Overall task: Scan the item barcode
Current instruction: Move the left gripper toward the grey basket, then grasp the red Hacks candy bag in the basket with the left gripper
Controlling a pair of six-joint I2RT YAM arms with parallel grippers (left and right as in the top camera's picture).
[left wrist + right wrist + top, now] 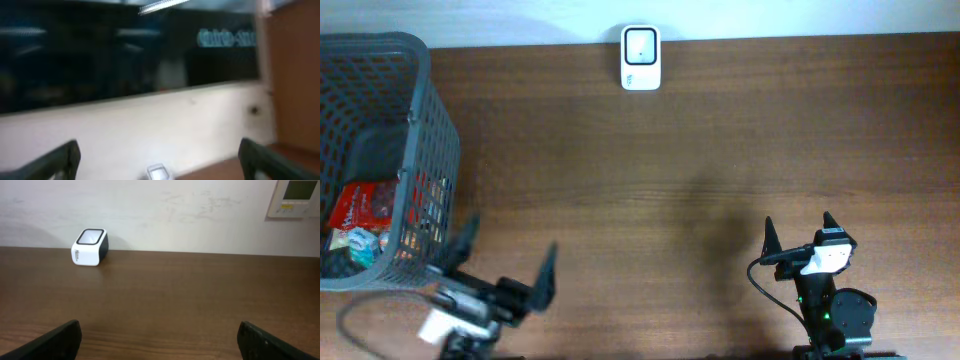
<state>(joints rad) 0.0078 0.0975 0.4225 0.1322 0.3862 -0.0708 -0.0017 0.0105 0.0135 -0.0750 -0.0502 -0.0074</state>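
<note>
Scanner (pixel 641 58) sits against far edge of table (pixel 720 150).

Basket (pixel 424 92) left; scanner (pixel 640 58) centre, table (pixel 720 150) back edge.

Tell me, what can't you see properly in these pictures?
- Packets: overhead view, partly hidden by the basket wall and cut off by the left edge. They are too small to read.
- Scanner: left wrist view, blurred and cut off by the bottom edge.
- Wall panel: right wrist view, cut off by the top edge. Its screen is too small to read.
</note>
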